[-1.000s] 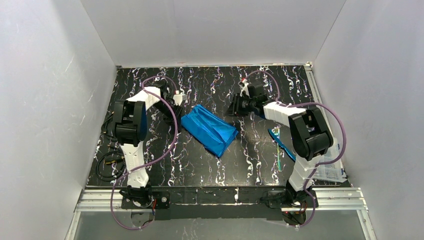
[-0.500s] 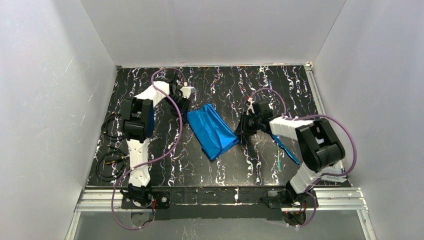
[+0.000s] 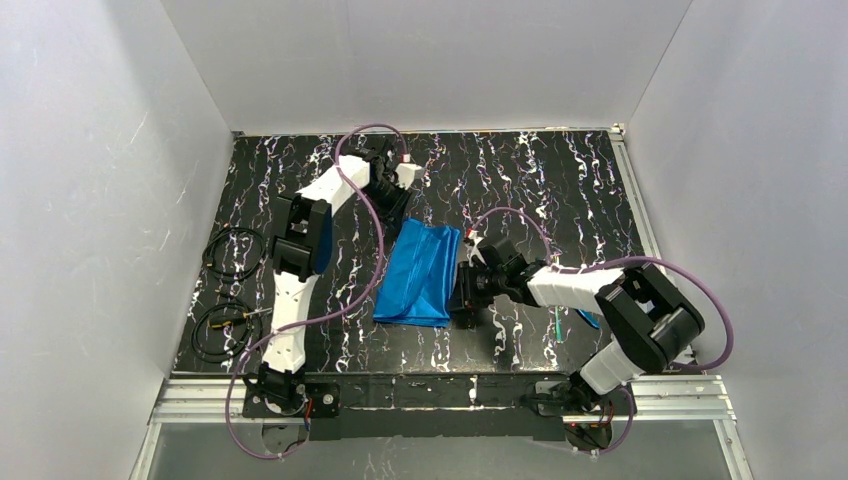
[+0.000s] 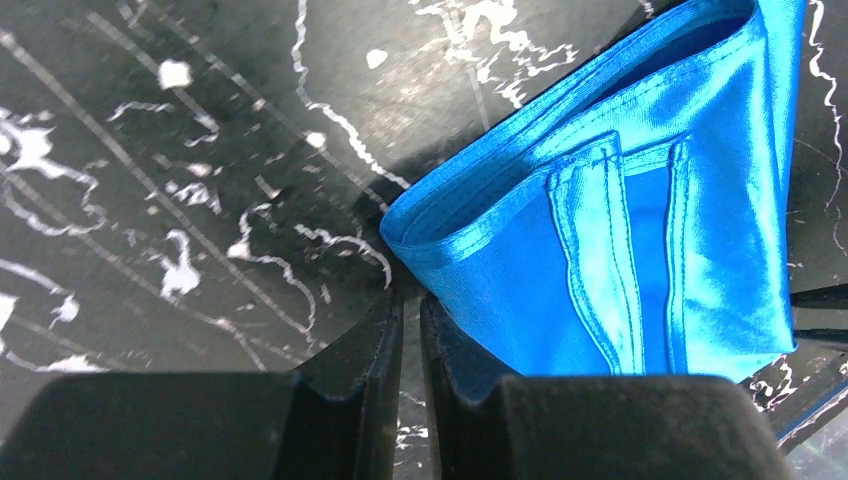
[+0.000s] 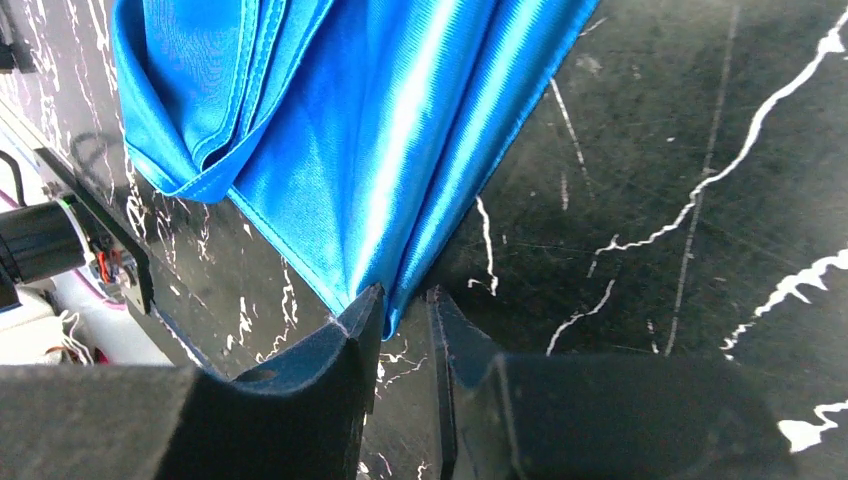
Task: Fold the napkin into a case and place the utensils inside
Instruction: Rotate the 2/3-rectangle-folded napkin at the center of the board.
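A black desk veined with white held the case, a bright blue napkin folded into a flat, layered wedge. It lay near the middle of the desk, a little toward the near edge. The left gripper sat at the case's far end, its fingers closed to a thin slit on a folded corner, and the right gripper sat low at the right-hand side, jaws nearly shut and pinching a point of that edge. The utensils, thin blue-green sticks, lay toward the near right corner, apart from the case.
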